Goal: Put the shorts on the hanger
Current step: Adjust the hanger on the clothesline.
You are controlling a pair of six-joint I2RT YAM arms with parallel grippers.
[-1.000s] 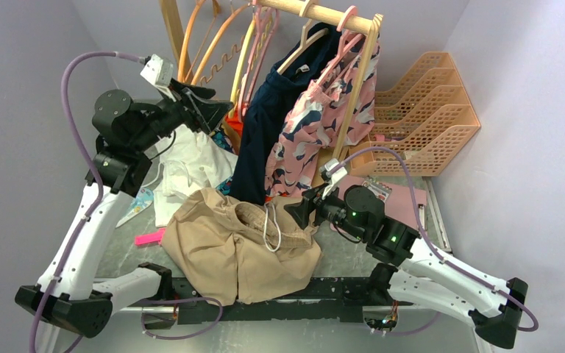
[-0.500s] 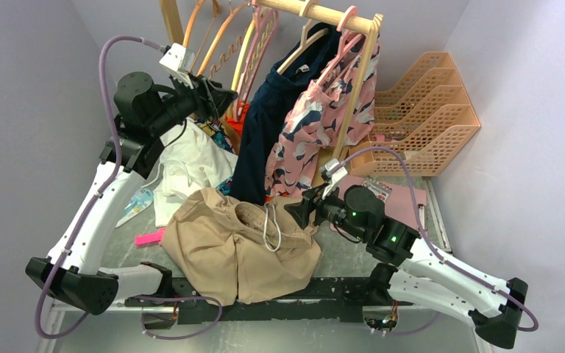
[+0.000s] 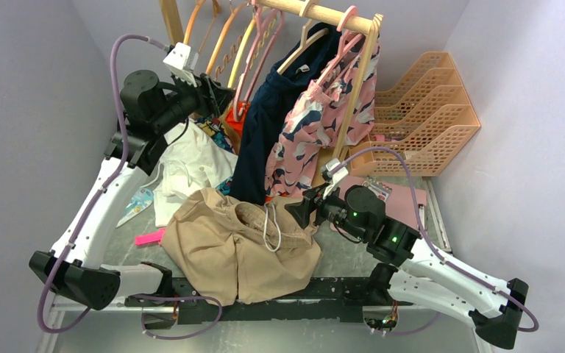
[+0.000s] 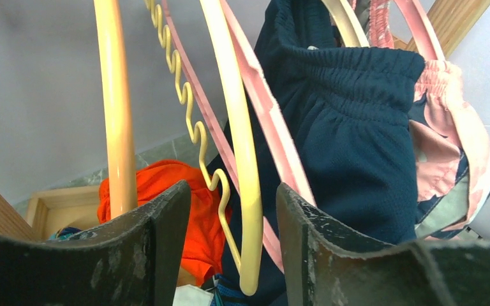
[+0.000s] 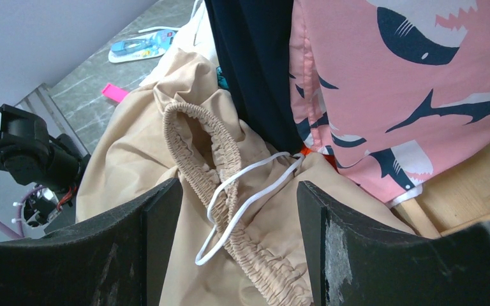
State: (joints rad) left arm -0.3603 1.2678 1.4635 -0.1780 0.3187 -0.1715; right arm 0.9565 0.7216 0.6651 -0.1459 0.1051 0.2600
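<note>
Shorts [image 3: 243,246] lie crumpled; left arm [image 3: 96,206] reaches high; right arm [image 3: 412,257] low.

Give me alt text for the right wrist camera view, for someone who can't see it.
The right end effector, open, points at the crumpled tan shorts, its fingers framing the gathered elastic waistband and looped white drawstring. Behind them hang a navy garment and a pink shark-print garment.

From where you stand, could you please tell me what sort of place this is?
Likely a robot lab's clothes-handling bench: a wooden clothes rack, tan shorts heaped on the table, bare walls.
</note>
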